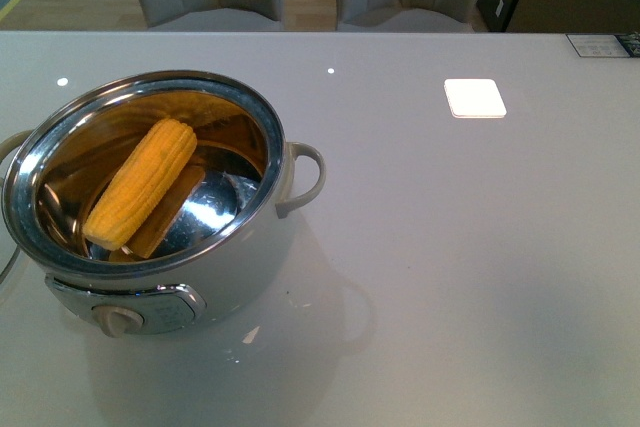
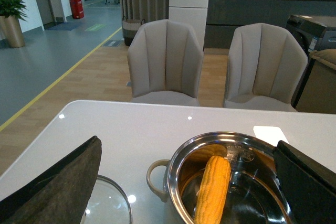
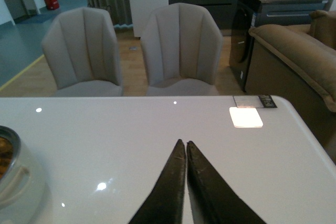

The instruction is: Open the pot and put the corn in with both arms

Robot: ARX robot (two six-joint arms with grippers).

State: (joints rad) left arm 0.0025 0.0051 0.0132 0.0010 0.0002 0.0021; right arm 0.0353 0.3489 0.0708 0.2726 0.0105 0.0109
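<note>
One corn cob (image 1: 140,183) lies inside the open pot (image 1: 250,267), leaning on the shiny steel wall with its thick end toward the front dial (image 1: 118,320) and its tip toward the far rim. The pot stands on the left part of the white worktop (image 1: 450,247), a loop handle (image 1: 305,175) sticking out toward the middle. In the left wrist view the left claw (image 2: 184,182) is spread wide, one finger on each side of the pot, and the glass lid (image 2: 107,205) rests on the worktop just beside the pot. In the right wrist view the right claw (image 3: 186,148) is pressed together, empty, above bare worktop, well apart from the pot at the picture's edge. Two grey chairs (image 3: 181,51) stand behind the worktop.
</note>
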